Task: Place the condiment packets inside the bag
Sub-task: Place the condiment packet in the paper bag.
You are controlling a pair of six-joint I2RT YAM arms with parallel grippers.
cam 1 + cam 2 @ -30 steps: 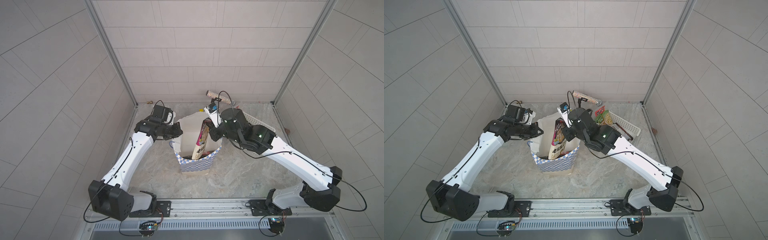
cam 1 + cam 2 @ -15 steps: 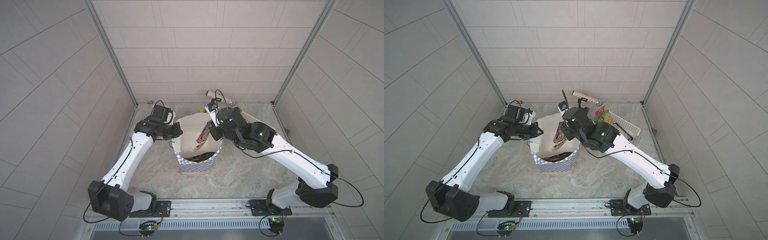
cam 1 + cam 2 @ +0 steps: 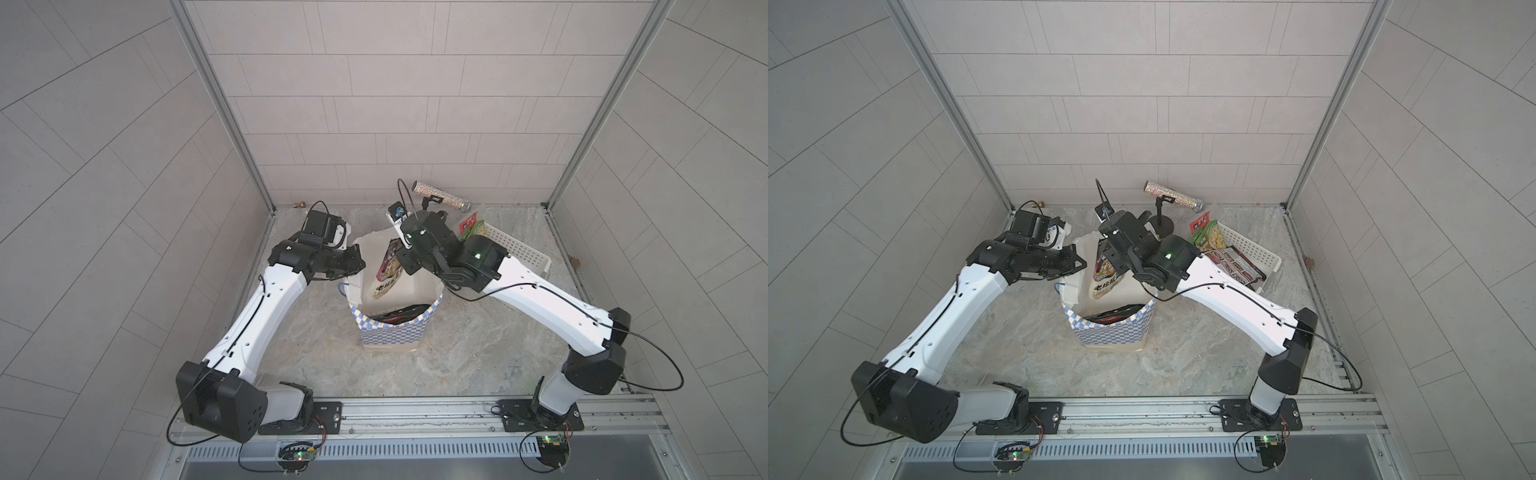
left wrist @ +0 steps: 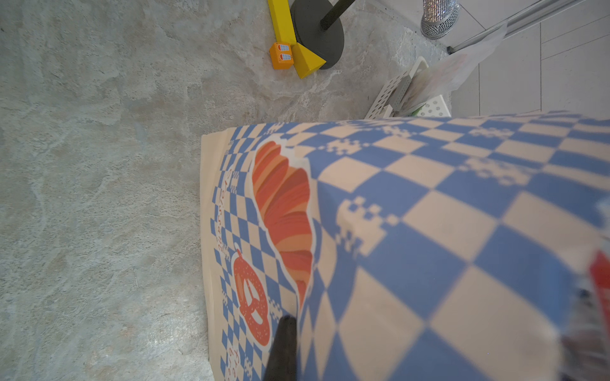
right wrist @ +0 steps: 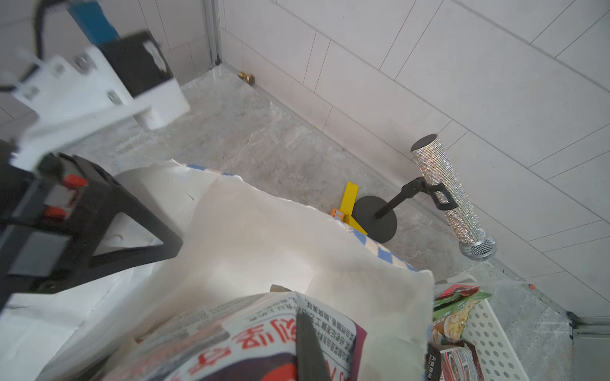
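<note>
One bag (image 3: pixel 395 332), blue-and-white checkered outside and white inside, stands upright near the middle of the bench (image 3: pixel 291 345), its mouth open. One large packet (image 3: pixel 388 274), pale with dark lettering and a maroon top, hangs upright in that mouth, its lower part below the rim and leaning on the white far wall. The right end effector (image 3: pixel 405 259) is clamped on its top edge; in the right wrist view one dark finger (image 5: pixel 307 343) lies across the packet's print. At the bottom of the bag lie dark packets (image 3: pixel 1115 313) with red on them; how many cannot be told.

The left end effector (image 3: pixel 359 264) is closed on the bag's upper edge on the robot's left side. The left wrist view shows one finger (image 4: pixel 284 346) against the checkered outside, beside an orange croissant and a pretzel print.

To the robot's right of the bag, just behind the right arm, sits one white perforated basket (image 3: pixel 1254 249). In it one light green packet (image 3: pixel 1208 235) stands at the far end and red-brown packets (image 3: pixel 1233 264), at least two, lie flat beside it.

Behind the bag, one glittery microphone (image 3: pixel 1173 195) rests tilted on one black round-based stand (image 5: pixel 379 221). One yellow block (image 4: pixel 287 29) and one small orange toy (image 4: pixel 281 56) touch that base.
</note>
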